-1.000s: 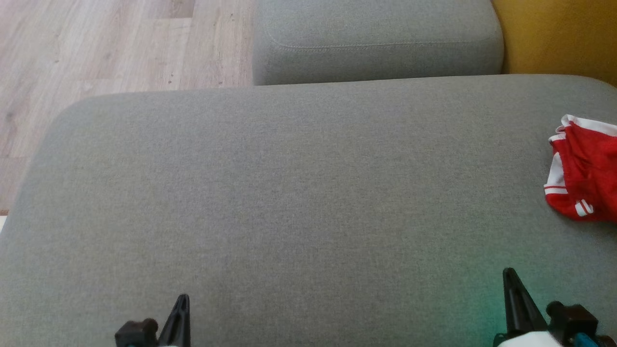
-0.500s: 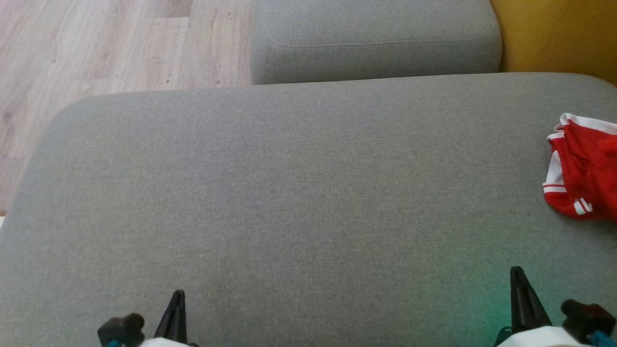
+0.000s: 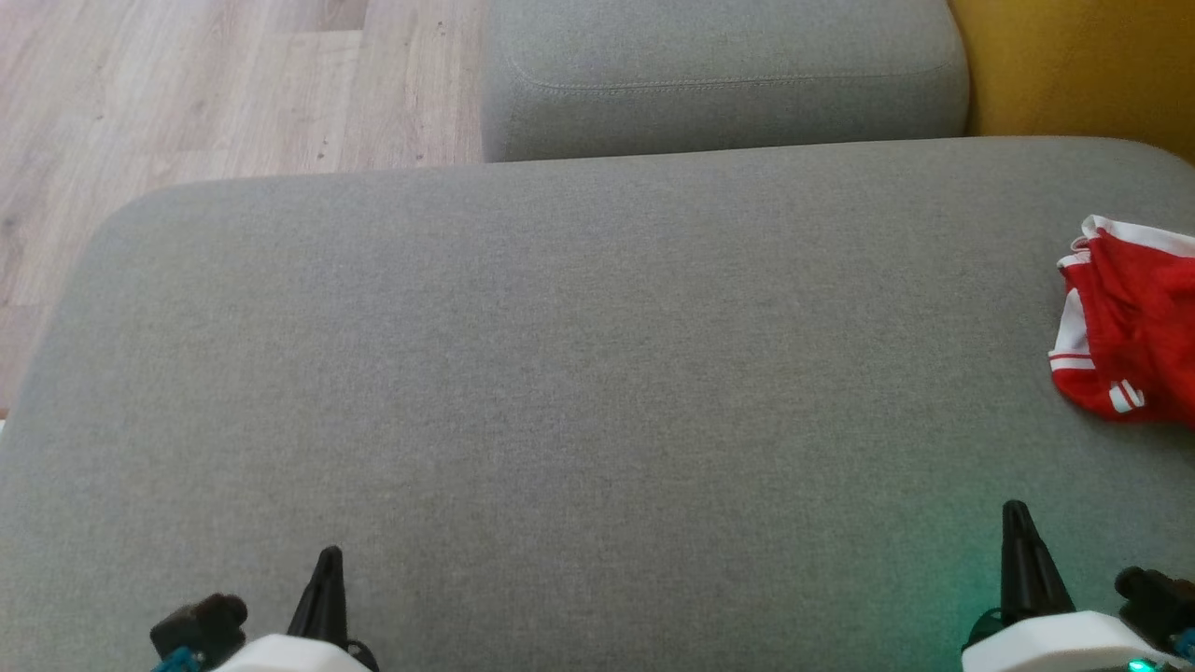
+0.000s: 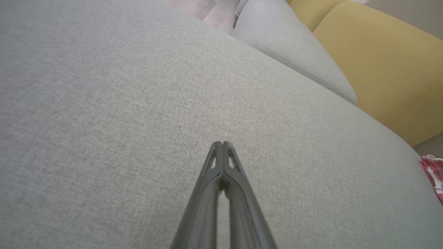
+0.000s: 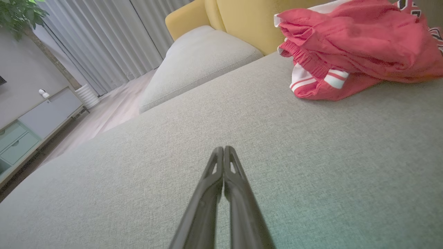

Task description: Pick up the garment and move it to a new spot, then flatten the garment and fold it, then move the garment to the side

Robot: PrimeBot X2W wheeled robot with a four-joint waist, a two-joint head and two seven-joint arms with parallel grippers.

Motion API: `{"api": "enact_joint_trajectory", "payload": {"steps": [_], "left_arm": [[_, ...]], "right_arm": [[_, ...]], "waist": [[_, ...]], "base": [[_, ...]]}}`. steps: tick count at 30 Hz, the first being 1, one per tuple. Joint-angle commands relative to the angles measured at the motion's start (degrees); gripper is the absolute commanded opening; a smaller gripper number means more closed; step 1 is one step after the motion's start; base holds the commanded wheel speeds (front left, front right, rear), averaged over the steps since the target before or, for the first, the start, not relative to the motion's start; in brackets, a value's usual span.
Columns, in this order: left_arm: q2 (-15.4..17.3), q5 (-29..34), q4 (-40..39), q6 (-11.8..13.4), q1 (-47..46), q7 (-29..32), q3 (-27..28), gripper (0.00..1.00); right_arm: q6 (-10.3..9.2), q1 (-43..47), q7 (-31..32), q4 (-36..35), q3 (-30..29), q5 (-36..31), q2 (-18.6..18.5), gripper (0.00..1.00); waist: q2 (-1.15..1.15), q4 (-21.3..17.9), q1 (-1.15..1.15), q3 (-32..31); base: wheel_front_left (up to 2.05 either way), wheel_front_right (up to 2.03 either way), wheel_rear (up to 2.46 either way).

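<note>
Evidently both pairs are pressed shut on nothing: my left fingers (image 4: 209, 186) and right fingers (image 5: 209, 190) hang low over the near cushion (image 3: 560, 373). The red garment (image 3: 1134, 317) lies bunched at its right edge, either awaiting pickup or already set aside. Any grasp should take thick folds. Grey weave; wooden floor (image 3: 187, 93) far left.

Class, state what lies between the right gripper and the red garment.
Bare grey cushion separates the right gripper from the garment, seen in the right wrist view.

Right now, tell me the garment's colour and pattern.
The garment is red with white stripes and trim, clearest in the right wrist view.
</note>
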Motion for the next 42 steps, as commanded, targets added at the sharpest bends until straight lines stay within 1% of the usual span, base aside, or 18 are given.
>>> {"api": "enact_joint_trajectory", "payload": {"steps": [1,42], "left_arm": [[0.3,-1.8,-1.9,-0.6,-3.1,0.4,1.2,0.00],[0.5,-28.1,-3.2,-3.3,-7.7,6.9,6.0,0.00]], "right_arm": [[0.12,-2.9,0.4,-2.0,-0.2,2.0,-0.2,0.00],[0.24,-7.5,6.9,-2.8,-0.9,30.8,-0.4,0.00]], "waist": [[0.00,0.0,0.00,0.0],[0.00,-0.8,0.00,0.6]], "base": [[0.00,0.00,0.00],[0.00,0.00,0.00]]}}
